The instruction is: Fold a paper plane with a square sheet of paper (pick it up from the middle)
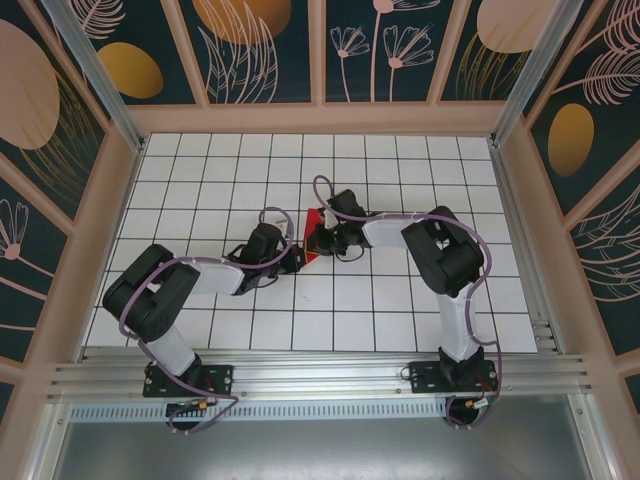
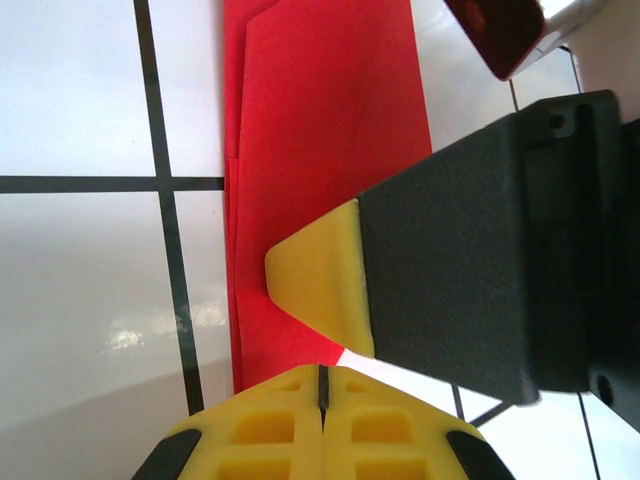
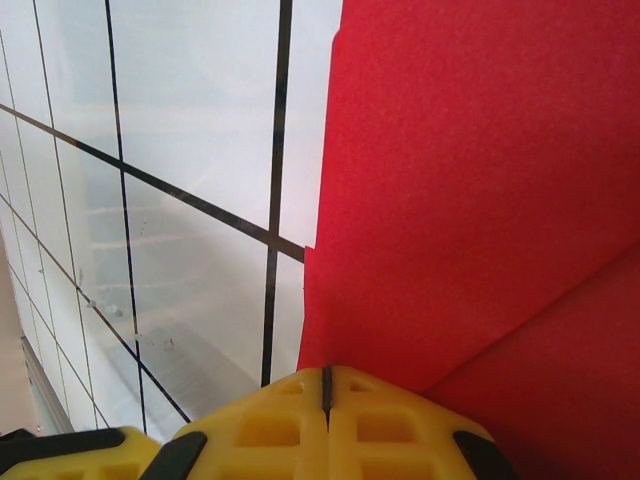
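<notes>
Paper: the square sheet of paper (image 2: 320, 130), red and folded into layers, was held up mid-counter (image 1: 400, 300) between both arms.
Left gripper (image 2: 322, 385): jaws pressed together, pinching the paper's edge.
Right gripper (image 3: 326, 385): likewise closed, pinching the paper.

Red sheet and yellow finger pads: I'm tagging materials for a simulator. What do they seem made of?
Red sheet: thin matte paper, going by crisp creases and layered edges. Yellow finger pads: matte moulded plastic or rubber, with recessed pockets; unclear which.
</notes>
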